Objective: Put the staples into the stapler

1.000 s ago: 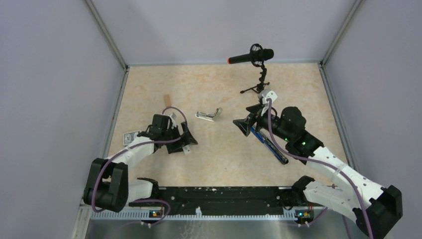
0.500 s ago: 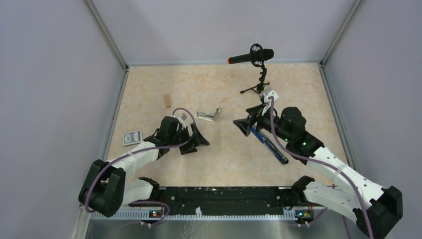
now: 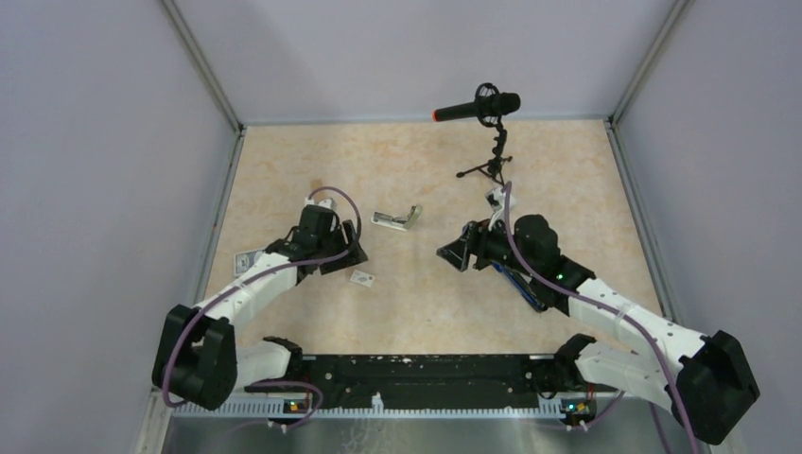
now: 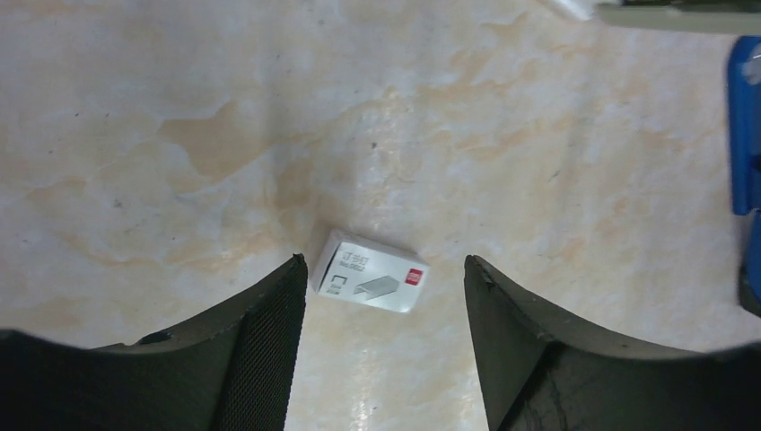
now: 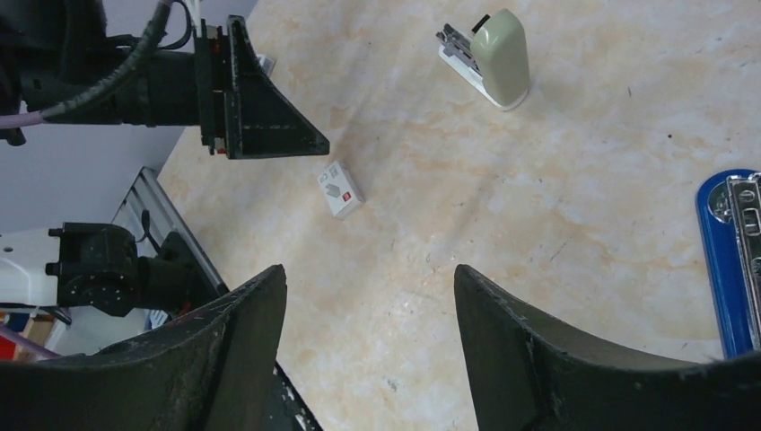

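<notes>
The staples box point(image 4: 370, 284) carries tiny dark print beside a red mark; none of it legible.

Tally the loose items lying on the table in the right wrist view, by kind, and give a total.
Stapler: 1
Staple box: 1
Blue bar: 1
Card box: 1
Total: 4
</notes>
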